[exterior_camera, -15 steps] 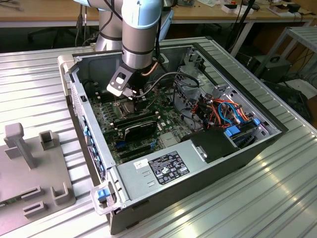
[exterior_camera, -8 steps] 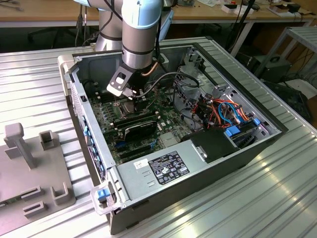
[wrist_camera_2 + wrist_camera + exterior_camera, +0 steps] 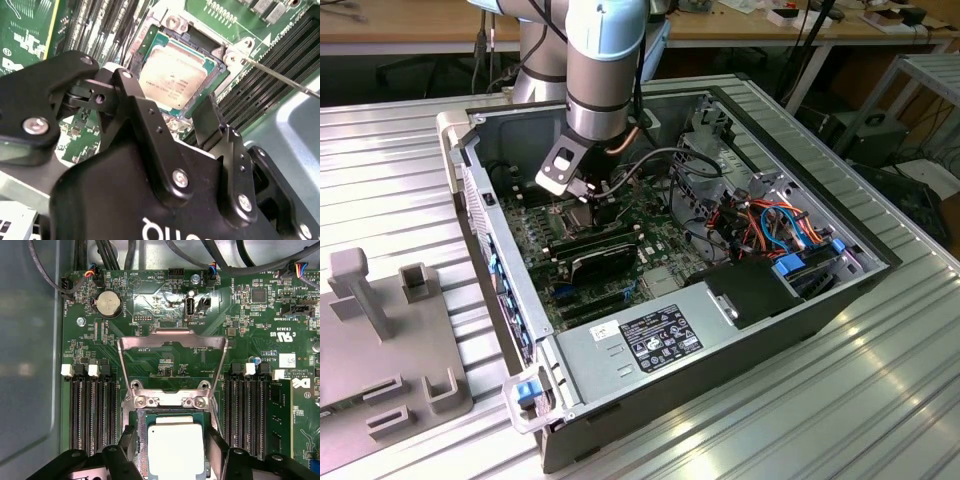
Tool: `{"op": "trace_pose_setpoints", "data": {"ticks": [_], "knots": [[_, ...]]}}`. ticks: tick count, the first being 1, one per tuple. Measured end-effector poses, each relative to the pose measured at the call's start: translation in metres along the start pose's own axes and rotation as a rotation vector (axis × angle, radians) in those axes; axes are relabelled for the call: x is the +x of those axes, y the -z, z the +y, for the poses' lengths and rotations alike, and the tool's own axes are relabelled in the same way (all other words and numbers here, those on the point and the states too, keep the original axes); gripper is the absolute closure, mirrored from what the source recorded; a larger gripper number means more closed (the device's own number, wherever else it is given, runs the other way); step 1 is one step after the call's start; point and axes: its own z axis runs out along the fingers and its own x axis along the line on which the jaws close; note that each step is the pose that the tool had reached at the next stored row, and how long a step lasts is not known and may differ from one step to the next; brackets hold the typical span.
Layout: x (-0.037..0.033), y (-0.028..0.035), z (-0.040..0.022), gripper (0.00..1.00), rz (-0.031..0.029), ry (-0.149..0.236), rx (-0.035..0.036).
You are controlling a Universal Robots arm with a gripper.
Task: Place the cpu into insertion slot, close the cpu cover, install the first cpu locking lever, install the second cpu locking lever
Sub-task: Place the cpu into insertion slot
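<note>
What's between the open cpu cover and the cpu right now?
In the first wrist view, only the cover's silver hinge bar lies between the cpu cover and the cpu; nothing loose sits in that stretch.

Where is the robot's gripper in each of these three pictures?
Exterior view: gripper over the green board.
Second wrist view: gripper straddling the cpu.
First wrist view: gripper straddling the cpu.
Shared landmark: the green board.
</note>
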Motion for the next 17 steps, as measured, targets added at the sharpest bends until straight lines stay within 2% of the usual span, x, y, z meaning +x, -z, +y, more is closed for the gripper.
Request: {"op": "trace_pose_setpoints", "data": {"ticks": [10, 11, 13, 17], "knots": [[0.0, 0.0003, 0.0, 0.34, 0.0006, 0.0, 0.0001], [0.0, 0.0003, 0.0, 0.41, 0.0006, 0.0, 0.0001], [0.0, 0.0003, 0.0, 0.41, 0.0007, 0.0, 0.0001], [0.0, 0.0003, 0.0, 0.41, -0.0023, -0.044, -0.001]]}}
